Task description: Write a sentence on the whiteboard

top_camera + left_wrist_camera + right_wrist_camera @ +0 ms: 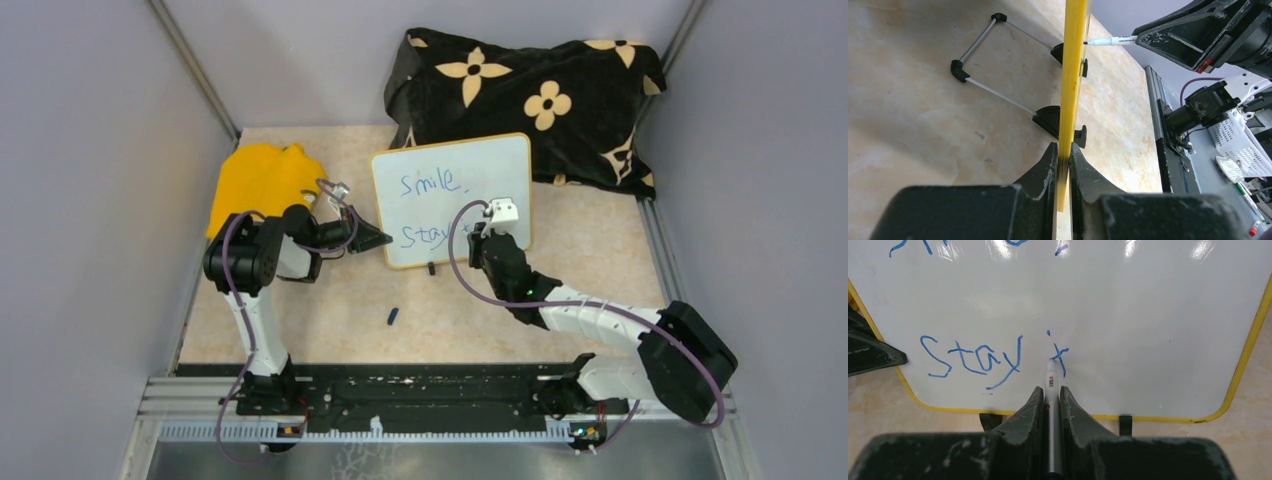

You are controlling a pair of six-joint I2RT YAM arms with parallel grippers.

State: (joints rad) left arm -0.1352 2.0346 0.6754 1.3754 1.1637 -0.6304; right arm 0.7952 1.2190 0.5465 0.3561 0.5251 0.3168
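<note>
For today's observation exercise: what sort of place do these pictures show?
Likely a robotics lab test cell: plain grey partition walls enclose a beige stone-patterned tabletop, with a black metal mounting rail along its near edge.

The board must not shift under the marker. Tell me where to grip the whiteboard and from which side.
Grip the whiteboard by its yellow rim, low on the left edge, coming from the left, one jaw on each face. It stands upright, so that thin edge suits a narrow pinch, and the front is free for the marker in the right gripper. The left gripper pinches it there.
</note>
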